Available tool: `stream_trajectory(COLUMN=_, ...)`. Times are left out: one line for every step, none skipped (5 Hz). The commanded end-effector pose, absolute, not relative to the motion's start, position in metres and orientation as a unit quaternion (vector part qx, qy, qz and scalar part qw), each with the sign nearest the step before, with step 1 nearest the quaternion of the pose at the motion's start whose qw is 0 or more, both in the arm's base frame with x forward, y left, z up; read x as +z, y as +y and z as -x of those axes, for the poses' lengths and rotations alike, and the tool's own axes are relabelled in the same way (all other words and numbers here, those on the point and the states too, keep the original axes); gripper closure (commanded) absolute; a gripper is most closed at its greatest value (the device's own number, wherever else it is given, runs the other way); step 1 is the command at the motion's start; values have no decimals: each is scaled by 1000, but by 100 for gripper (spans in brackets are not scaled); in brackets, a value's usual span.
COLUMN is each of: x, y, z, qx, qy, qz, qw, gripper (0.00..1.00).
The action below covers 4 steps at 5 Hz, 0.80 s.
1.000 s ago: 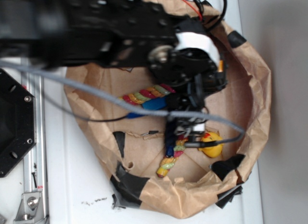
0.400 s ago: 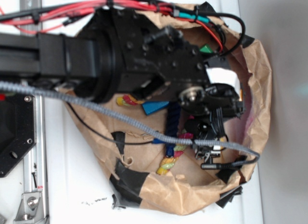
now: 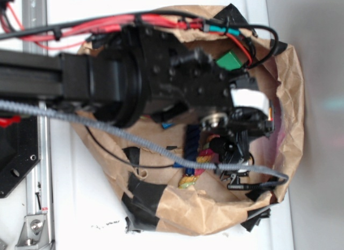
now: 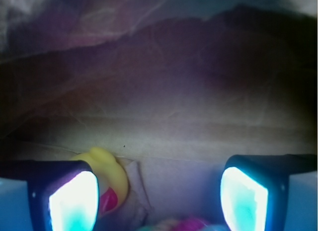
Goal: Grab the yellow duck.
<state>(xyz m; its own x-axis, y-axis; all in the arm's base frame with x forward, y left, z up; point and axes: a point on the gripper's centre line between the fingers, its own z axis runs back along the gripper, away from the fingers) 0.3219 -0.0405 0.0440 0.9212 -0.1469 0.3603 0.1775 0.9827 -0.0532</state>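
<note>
In the wrist view the yellow duck (image 4: 112, 174) with its red beak sits low at the left, partly behind my left finger (image 4: 73, 201), against the brown paper wall. My gripper (image 4: 159, 198) is open, its two fingers wide apart, with nothing held between them. The duck lies by the left finger, not centred in the gap. In the exterior view my gripper (image 3: 236, 161) is down inside the brown paper nest (image 3: 285, 115) at its right side, and the arm hides the duck. The multicoloured rope (image 3: 192, 172) lies just left of the gripper.
The paper nest's crumpled wall rises close around the gripper on the right and front. A green block (image 3: 230, 60) and a blue piece (image 3: 166, 125) show by the arm. Black tape patches (image 3: 142, 193) hold the nest. Red cables (image 3: 107, 25) and a grey cable (image 3: 107, 129) cross the scene.
The arm has swung right and lowered the gripper deeper into the nest's right side, over where the duck was visible a second ago; the duck is now hidden in the exterior view.
</note>
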Motion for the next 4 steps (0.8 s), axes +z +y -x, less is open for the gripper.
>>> stream_trajectory(x=39, y=-105, z=-291, qx=-157, qy=-183, qz=56, qw=969, gripper=0)
stream_trajectory(x=41, y=-124, z=-280, qx=-183, qy=-186, qz=59, qw=963, gripper=0)
stream_trajectory(x=45, y=-125, z=-279, qx=-184, qy=-190, qz=59, qw=963, gripper=0)
stream_trajectory(x=61, y=-121, z=-290, qx=-210, qy=-215, qz=73, qw=951, gripper=0)
